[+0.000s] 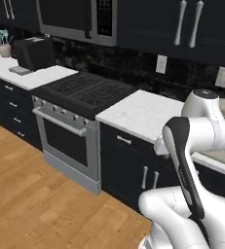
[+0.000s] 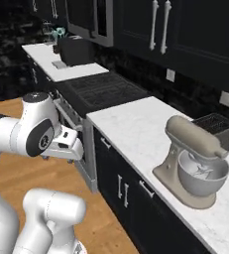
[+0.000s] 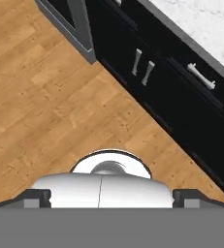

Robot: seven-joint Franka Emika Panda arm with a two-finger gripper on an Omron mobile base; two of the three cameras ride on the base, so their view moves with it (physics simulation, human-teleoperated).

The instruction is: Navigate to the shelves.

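Light-brown wood floor (image 3: 45, 97) lies directly below the pincer (image 3: 111, 197), which I have pointing straight down from a folded arm. Only the corners of its two dark tips (image 3: 36, 197) clear the bottom edge of the hand view, but they are far apart, so the pincer is wide open.

Ahead of the pincer runs a row of dark base cabinets (image 3: 181, 97) with pale bar handles, topped by a white marble countertop (image 1: 138, 114). To the pincer's left along that row stands a steel range (image 1: 70, 136) with a black gas cooktop, and a microwave (image 1: 80, 19) hangs above it. Farther left, past the range, a second stretch of counter carries a black toaster (image 1: 33, 51) and what seems to be a small pot of teal utensils (image 1: 2, 44), too blurred to be sure. To the pincer's right, a beige stand mixer (image 2: 195, 163) with a steel bowl sits on the countertop, and a dark box-shaped appliance (image 2: 215, 126) stands just behind it. Dark upper cabinets (image 2: 185, 30) run above. I cannot tell from these views where the shelves are.
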